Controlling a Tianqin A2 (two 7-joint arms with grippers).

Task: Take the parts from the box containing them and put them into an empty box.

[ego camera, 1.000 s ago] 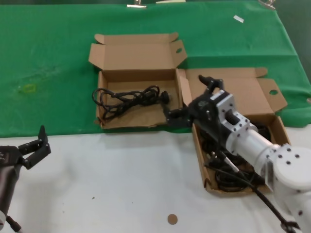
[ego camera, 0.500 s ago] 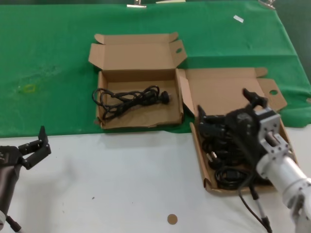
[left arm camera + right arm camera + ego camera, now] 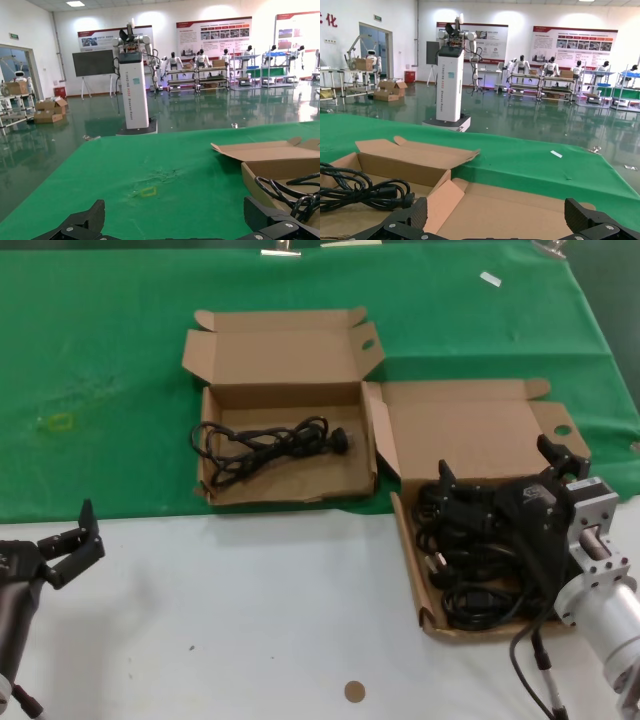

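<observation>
The box containing the parts (image 3: 407, 540) lies at the right with its lid (image 3: 470, 430) folded back, and several black cords (image 3: 470, 570) are heaped inside. My right gripper (image 3: 498, 462) hovers open just above that heap with nothing between its fingers. In the right wrist view the right gripper (image 3: 498, 220) faces the lid (image 3: 520, 210). The other box (image 3: 290, 480) stands at the left on the green cloth and holds one coiled cord (image 3: 265, 440); this cord (image 3: 365, 192) also appears in the right wrist view. My left gripper (image 3: 80, 538) waits open at the near left over the white table.
A green cloth (image 3: 100, 360) covers the far half of the table and bare white surface (image 3: 250, 620) the near half. A small brown disc (image 3: 354, 691) lies near the front edge. A white tag (image 3: 490, 278) lies far back. The left wrist view shows the left box (image 3: 280, 165).
My right arm has drawn back from the left box's near right corner to the right, and now stands over the box of cords. The left arm has not moved.
</observation>
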